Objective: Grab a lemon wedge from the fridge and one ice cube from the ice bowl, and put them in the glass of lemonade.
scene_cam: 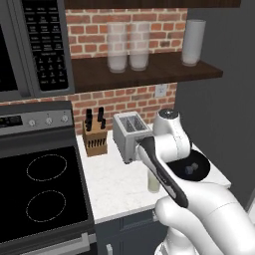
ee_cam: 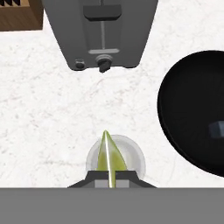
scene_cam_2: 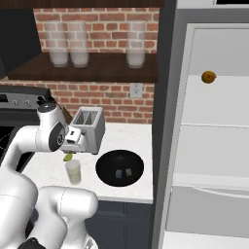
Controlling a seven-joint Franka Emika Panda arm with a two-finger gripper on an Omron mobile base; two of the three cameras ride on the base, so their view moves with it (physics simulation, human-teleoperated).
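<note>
I have the lemon wedge (ee_cam: 107,155) pinched between my fingertips, my gripper (ee_cam: 107,175) clamped on it right above the glass of lemonade (ee_cam: 115,158), which stands on the white counter (ee_cam: 39,127) in front of the toaster (ee_cam: 101,30), to the left of the ice bowl (ee_cam: 197,113). From the hand view the wedge lines up over the rim's circle, slightly left of its centre, so I judge the drop should come only once I am centred and low enough that the wedge cannot bounce off the rim. From the right base view the wedge (scene_cam_2: 67,157) hangs just above the glass (scene_cam_2: 73,171), not yet in it. My own arm comes in from the left but leaves the glass in view, and my fingertips show just above it. In the bowl I can make out small dark cubes (scene_cam_2: 128,171), hard to tell apart against the black
</note>
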